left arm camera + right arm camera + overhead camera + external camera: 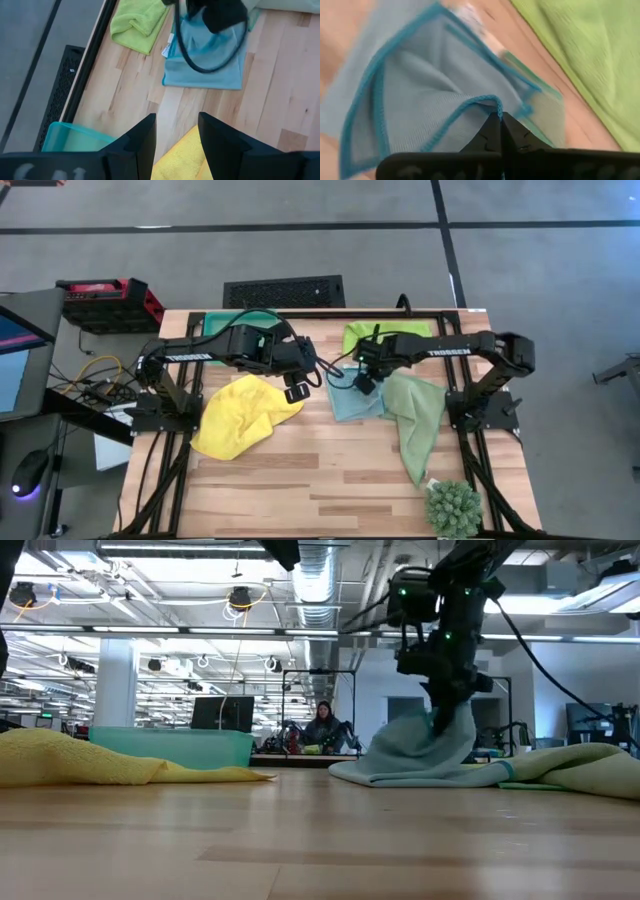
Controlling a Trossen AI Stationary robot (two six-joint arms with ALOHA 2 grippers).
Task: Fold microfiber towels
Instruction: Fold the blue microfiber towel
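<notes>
My right gripper (365,380) is shut on the light blue towel (352,402), which lies mid-table and rises to a peak under the fingers (440,730). Left of it the yellow towel (240,415) lies crumpled. My left gripper (297,387) hovers open above its far right edge, and the left wrist view shows nothing between the fingers (175,135). The sage green towel (415,420) lies right of the blue one, overlapping its edge. The lime green towel (385,335) lies at the far edge. My right gripper pinches the light blue towel at its darker blue hemmed edge (481,103) between the two shut fingers, coming from above and pointing steeply down. That part is drawn up into a peak (445,735). The rest of the towel (410,770) lies on the table.
A teal-green tray (232,320) stands at the far left edge. A spiky green plant (453,508) sits at the near right corner. Bare wood (320,480) runs along the near side. In the low view a person (323,725) sits far behind the table.
</notes>
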